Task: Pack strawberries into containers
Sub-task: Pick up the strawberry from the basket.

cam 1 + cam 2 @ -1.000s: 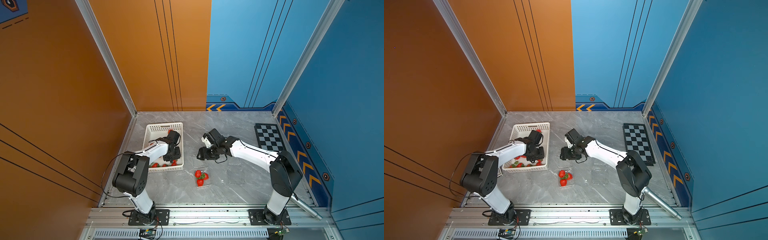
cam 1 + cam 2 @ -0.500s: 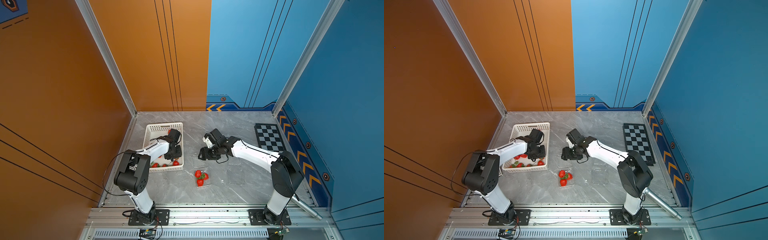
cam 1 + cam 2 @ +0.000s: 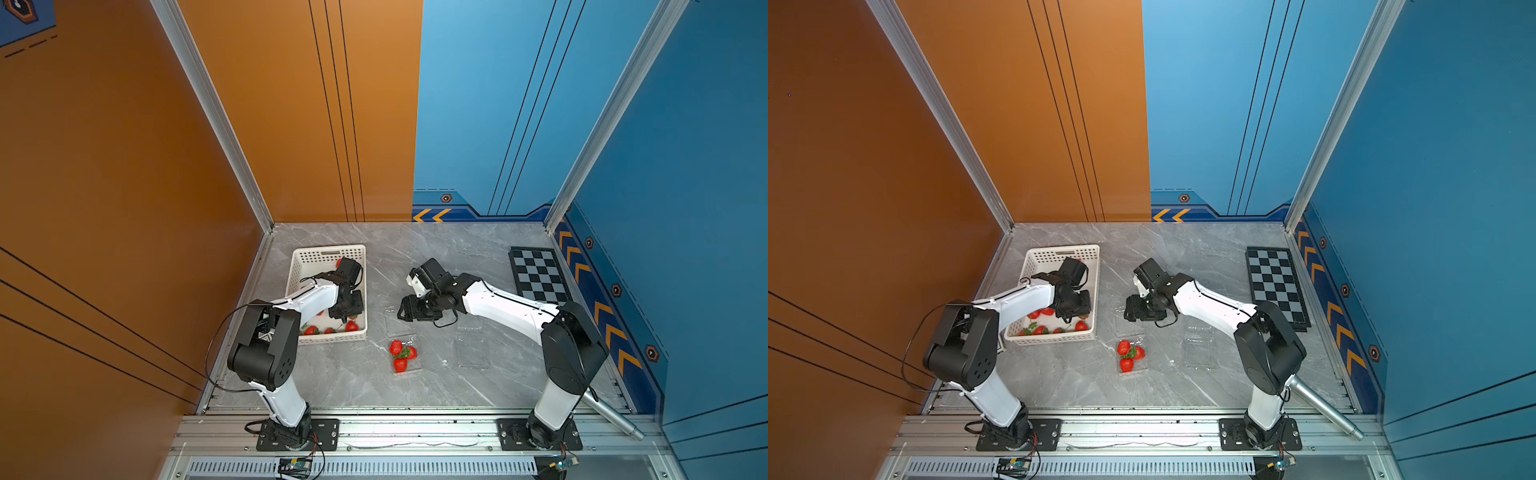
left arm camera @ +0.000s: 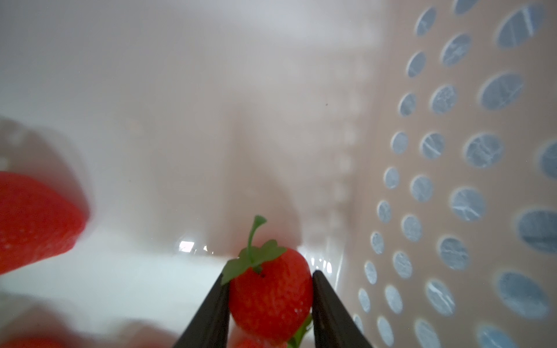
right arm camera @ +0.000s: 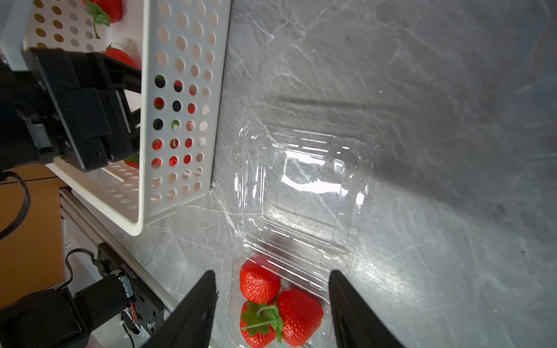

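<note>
Tapered black fingers (image 4: 212,313) pinch a strawberry (image 4: 271,295) — dimpled, glossy

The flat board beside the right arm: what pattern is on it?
The board has black and grey checkerboard squares with a dark border, clearest in a top view.

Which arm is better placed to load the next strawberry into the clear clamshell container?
Left: the left gripper pinches a glossy red strawberry inside the white perforated basket; right gripper stands open, empty.

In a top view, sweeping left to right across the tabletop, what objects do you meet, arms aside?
White basket → open container holding three strawberries → empty container → checkerboard.
</note>
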{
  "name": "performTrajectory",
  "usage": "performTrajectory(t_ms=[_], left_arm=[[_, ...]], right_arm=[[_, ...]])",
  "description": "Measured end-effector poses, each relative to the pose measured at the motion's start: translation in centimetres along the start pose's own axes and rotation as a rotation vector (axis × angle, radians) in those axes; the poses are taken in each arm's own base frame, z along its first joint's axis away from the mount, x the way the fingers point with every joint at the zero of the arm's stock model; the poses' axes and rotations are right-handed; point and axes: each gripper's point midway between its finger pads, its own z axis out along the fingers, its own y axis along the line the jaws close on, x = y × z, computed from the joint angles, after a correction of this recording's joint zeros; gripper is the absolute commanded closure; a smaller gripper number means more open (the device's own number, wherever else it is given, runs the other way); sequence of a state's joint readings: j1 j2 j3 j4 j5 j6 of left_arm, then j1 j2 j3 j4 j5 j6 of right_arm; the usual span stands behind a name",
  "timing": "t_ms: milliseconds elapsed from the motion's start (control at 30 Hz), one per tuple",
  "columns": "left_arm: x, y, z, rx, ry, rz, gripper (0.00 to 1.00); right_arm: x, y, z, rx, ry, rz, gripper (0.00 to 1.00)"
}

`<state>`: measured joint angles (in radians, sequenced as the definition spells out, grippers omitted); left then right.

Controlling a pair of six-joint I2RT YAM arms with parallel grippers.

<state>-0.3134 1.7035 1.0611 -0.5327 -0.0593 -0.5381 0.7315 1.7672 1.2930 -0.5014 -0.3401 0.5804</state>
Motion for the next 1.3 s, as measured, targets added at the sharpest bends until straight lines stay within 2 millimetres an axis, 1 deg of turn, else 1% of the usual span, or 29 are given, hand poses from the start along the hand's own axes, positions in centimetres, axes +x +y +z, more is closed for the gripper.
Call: performTrajectory(t_ms=[200,433,533,633,733,833,900,967,1033,1100,1133,1167,1300], left_arm=[[-0.9,-0.1,-1.3,0.010,-0.048,0.001,0.64],[-1.2,-0.2,-1.5,0.012,-0.065,0.012,0.65],[-1.5,-0.3,-2.1,0.021,-0.081,0.014,0.64],[-2.0,-0.8,-3.7,0.048,-0.122,0.016,0.64],[-2.5,-1.6,-6.1,0.090,-0.181,0.024,0.64],[-2.4,-2.3,-8.5,0.127,-0.224,0.042,0.64],[-1.6,-3.3,-9.8,0.153,-0.236,0.074,0.64],[-0.3,-4.7,-11.0,0.181,-0.239,0.124,0.64],[1.6,-6.6,-12.0,0.214,-0.232,0.193,0.64],[4.0,-8.9,-12.8,0.256,-0.216,0.274,0.64],[5.0,-9.6,-12.9,0.269,-0.206,0.302,0.64],[6.4,-10.7,-13.1,0.286,-0.191,0.339,0.64],[10.6,-13.2,-13.4,0.325,-0.142,0.435,0.64]], right_arm=[[0.0,0.0,0.0,0.000,0.000,0.000,0.38],[0.1,-0.1,0.0,0.001,0.001,0.000,0.38],[0.2,-0.2,0.1,0.003,0.004,0.001,0.38],[0.3,-0.1,-0.1,0.001,0.001,0.000,0.38],[0.2,0.0,-0.7,-0.005,-0.011,-0.002,0.38],[0.2,-0.1,-1.6,-0.010,-0.027,0.000,0.38],[0.4,-0.4,-2.3,-0.012,-0.042,0.003,0.38],[0.7,-0.9,-3.2,-0.012,-0.055,0.012,0.38],[1.0,-1.6,-4.0,-0.010,-0.070,0.025,0.38],[1.4,-2.6,-4.9,0.000,-0.086,0.043,0.38],[1.6,-3.0,-5.1,0.004,-0.092,0.052,0.38],[2.0,-3.6,-5.5,0.013,-0.099,0.062,0.38],[3.8,-5.0,-6.3,0.026,-0.105,0.089,0.37]])
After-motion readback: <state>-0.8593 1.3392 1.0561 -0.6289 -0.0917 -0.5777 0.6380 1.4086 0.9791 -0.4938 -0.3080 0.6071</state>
